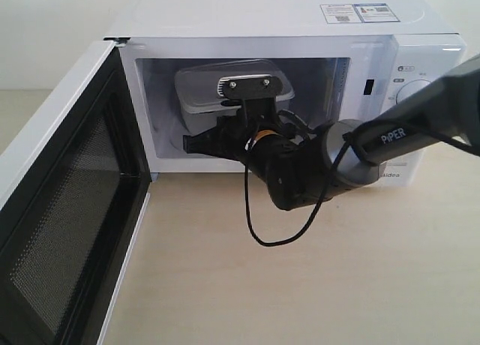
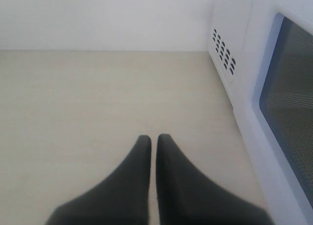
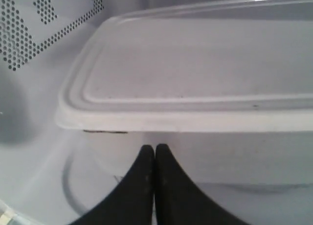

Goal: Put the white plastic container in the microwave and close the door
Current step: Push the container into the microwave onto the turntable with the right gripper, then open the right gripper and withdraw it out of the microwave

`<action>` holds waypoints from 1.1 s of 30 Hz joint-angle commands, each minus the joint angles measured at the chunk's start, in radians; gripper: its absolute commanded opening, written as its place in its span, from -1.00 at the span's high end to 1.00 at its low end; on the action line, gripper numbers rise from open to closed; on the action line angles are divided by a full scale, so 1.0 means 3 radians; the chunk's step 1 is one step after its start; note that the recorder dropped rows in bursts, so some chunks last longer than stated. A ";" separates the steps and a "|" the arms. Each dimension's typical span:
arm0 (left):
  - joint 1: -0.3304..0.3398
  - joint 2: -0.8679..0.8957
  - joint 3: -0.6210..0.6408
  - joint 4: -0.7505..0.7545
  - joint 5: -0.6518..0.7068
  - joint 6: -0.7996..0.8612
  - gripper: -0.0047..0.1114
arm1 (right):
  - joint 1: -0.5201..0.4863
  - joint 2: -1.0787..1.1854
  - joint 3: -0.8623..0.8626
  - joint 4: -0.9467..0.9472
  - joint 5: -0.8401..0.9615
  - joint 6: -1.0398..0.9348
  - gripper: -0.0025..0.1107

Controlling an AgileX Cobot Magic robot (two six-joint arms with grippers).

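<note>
The white microwave stands with its door swung wide open to the left, mesh inner face showing. The white plastic container sits lidded inside the cavity. In the right wrist view its lid spans the upper middle and right of the frame. My right gripper reaches into the cavity. It is shut with nothing between its fingers, and its tips rest at the container's near side wall, below the lid's rim. My left gripper is shut and empty above the bare table beside the microwave; the exterior view does not show it.
A black cable loops down from the right arm onto the beige table. The glass turntable lies under the container. The left wrist view shows the microwave's vented side and a dark mesh window.
</note>
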 commanded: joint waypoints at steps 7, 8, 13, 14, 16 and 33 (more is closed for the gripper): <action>0.0011 -0.0012 0.0008 -0.0008 -0.0045 -0.0014 0.84 | 0.0001 -0.0270 0.0186 0.0069 0.0532 -0.0019 0.96; 0.0011 -0.0012 0.0008 -0.0008 -0.0045 -0.0014 0.84 | 0.0008 -0.0364 0.0246 0.0113 0.0577 -0.0019 0.96; 0.0011 -0.0012 0.0008 -0.0008 -0.0045 -0.0014 0.84 | 0.0008 -0.0932 0.0551 0.0120 0.1045 0.0017 0.96; 0.0011 -0.0012 0.0008 -0.0008 -0.0045 -0.0014 0.84 | 0.0008 -0.1062 0.0627 0.0120 0.1161 0.0017 0.96; 0.0011 -0.0012 0.0008 -0.0008 -0.0045 -0.0014 0.84 | 0.0015 -0.1290 0.0797 0.0120 0.1333 0.0017 0.96; 0.0011 -0.0012 0.0008 -0.0008 -0.0045 -0.0014 0.84 | 0.0015 -0.3355 0.1366 0.0099 0.3795 -0.0005 0.96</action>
